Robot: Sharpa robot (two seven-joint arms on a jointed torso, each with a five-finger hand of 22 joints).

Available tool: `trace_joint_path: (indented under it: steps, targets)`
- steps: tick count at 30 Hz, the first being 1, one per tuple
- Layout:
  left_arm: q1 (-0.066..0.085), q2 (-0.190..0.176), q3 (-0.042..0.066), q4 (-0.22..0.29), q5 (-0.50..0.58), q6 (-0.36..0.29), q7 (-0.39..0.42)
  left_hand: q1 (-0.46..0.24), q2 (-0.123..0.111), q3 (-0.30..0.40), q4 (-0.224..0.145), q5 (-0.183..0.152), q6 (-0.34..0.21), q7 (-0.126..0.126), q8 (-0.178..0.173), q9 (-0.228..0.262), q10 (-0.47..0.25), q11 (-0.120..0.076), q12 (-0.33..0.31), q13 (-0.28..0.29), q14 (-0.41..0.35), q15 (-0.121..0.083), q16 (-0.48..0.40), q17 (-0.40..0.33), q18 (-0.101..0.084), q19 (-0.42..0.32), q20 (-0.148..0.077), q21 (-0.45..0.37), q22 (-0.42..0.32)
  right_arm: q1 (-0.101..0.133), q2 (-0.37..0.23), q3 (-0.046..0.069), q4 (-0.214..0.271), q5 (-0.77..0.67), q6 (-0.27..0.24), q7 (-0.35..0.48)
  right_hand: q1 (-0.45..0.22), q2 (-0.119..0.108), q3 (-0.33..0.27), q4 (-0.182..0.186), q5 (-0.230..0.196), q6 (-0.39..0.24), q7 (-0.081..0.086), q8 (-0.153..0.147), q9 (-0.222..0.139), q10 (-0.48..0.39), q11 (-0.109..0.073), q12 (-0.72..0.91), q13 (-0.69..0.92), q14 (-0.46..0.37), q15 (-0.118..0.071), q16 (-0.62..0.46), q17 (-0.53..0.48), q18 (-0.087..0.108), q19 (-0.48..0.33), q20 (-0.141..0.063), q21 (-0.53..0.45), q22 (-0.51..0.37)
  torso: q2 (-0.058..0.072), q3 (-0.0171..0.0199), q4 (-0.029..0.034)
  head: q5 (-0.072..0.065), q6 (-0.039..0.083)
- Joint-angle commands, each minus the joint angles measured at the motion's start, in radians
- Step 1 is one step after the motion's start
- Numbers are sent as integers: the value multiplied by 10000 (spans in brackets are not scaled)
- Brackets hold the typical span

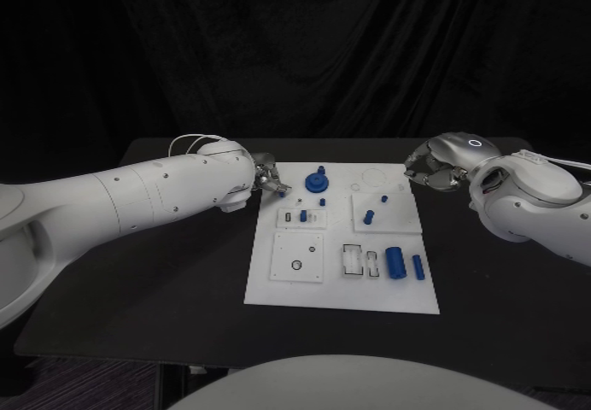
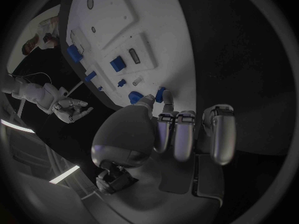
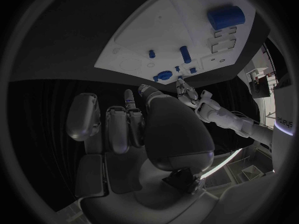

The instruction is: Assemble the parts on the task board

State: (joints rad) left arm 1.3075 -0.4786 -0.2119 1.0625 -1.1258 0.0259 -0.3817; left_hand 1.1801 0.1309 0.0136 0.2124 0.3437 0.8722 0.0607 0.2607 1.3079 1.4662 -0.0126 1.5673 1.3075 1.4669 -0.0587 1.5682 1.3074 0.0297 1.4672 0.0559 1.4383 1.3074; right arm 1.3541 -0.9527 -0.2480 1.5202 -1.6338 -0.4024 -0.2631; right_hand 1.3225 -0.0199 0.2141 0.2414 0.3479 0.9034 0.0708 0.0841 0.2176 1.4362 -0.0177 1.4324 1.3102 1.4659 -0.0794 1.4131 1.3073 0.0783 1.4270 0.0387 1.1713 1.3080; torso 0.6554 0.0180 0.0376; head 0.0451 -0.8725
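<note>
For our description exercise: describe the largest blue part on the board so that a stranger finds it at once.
Start at the white task board mid-table and go to its near right corner. Two blue cylinders lie there side by side; the thick cylinder is the fatter one, left of the thin rod.

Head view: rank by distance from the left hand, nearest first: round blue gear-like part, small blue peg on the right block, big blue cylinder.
From the left hand:
1. Round blue gear-like part, far edge of the task board, just beside the hand.
2. Small blue peg, on the far right block.
3. Big blue cylinder, near right area.
</note>
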Motion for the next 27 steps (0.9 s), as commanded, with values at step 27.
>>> trace_joint_path:
  steps: [27]
  targets:
    - [-31,-966,9,1638,33,-1745,586,154,-965,2503,-394,1213,585,-167,-205,253,1046,-97,35,2633,1039,-73,26,2634,76,107,-79,-63,2142,-22,-121,7,38,145,83,-200,23,-62,74,-22,51,-31,-24,-43,-12,-68,6,-24,1437,543,62,-43,1397,15,-66,9,-48,1572,-10,7,15,-16,-2]
